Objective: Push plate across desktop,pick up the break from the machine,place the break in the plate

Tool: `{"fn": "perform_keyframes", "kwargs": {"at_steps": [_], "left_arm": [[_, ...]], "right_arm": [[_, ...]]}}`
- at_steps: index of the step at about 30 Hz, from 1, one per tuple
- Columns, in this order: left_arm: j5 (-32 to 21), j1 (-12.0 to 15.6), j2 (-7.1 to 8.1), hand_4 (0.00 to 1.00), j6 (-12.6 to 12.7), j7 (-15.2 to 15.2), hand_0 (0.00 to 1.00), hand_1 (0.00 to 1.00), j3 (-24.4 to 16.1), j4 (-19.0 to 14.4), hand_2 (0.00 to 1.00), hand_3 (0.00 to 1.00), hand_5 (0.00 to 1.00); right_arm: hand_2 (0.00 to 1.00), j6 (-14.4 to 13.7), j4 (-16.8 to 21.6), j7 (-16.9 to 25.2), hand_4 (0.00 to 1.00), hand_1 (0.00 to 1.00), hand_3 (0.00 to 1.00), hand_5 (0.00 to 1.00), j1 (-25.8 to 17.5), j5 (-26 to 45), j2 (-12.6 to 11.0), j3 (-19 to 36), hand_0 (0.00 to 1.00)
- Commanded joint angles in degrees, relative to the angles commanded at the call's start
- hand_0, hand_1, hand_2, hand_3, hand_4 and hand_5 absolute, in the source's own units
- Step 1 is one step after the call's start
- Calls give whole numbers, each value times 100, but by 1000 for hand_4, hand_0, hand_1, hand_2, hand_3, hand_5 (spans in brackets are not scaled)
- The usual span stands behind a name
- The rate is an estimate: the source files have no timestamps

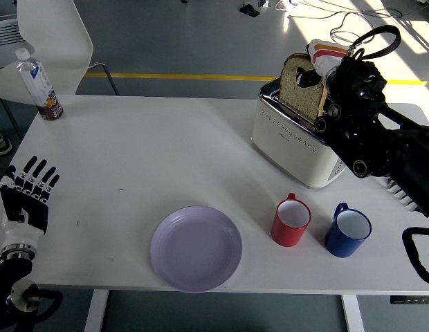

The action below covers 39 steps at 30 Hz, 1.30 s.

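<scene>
Glossy white toaster [292,149] with chrome top, porous bread [299,86], smooth matt lilac plate [196,248].

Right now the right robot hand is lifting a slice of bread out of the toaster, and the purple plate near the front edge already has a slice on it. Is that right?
Not quite. The right robot hand is indeed lifting the slice of bread from the toaster, but the head view shows the purple plate holds nothing yet.

The toaster [292,142] stands toward the table's [152,145] far right, two mugs [291,221] [347,230] before it; the plate [196,247] lies left of them near the front edge, a bottle [39,84] at the far left corner.
</scene>
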Motion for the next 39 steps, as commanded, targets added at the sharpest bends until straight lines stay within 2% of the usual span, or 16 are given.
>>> {"fn": "perform_keyframes", "kwargs": {"at_steps": [3, 6, 9, 13, 16, 20, 25, 27, 31, 39], "left_arm": [[2, 3, 0, 537, 0, 4, 791, 763, 1, -1, 816, 777, 998], [-3, 2, 0, 537, 1, 4, 791, 763, -7, 0, 816, 777, 998], [5, 8, 0, 537, 1, 4, 791, 762, -24, -7, 816, 776, 998], [1, 22, 0, 537, 0, 9, 790, 762, -35, -5, 815, 776, 998], [6, 12, 0, 537, -3, 9, 790, 762, -37, -5, 815, 776, 998], [7, 13, 0, 536, -4, 9, 790, 762, -49, -4, 814, 776, 998], [13, 43, 0, 536, 10, -7, 791, 762, -70, 12, 814, 775, 998], [10, 40, 0, 536, 13, -20, 791, 762, -66, 40, 814, 775, 998], [26, 35, 0, 537, 15, -18, 789, 761, -50, 49, 815, 775, 998], [33, 61, 0, 536, 22, -29, 789, 761, -91, 80, 814, 775, 998]], "right_arm": [[403, 74, 665, -73, 354, 347, 455, 162, 9, -322, -211, 242, 303], [403, 90, 1281, -100, 354, 347, 455, 162, 0, -325, -390, 267, 303], [401, 112, 1961, -126, 351, 346, 455, 159, -44, 124, -713, 58, 305], [399, 205, 2762, -125, 340, 342, 454, 153, -114, 829, -1012, -357, 300], [399, 292, 3243, -93, 340, 342, 454, 153, -171, 1530, -1206, -809, 300], [396, 361, 3637, -42, 328, 340, 452, 158, -225, 2453, -1349, -1506, 303], [393, 230, 3706, 77, 313, 338, 447, 170, -262, 3345, -1203, -2395, 297], [393, 208, 3583, 111, 313, 338, 447, 170, -330, 3561, -973, -2831, 297], [393, 197, 3509, 156, 309, 338, 447, 170, -468, 3805, -741, -3436, 297], [392, 147, 3524, 223, 305, 336, 446, 174, -690, 4248, -565, -3773, 298]]}}
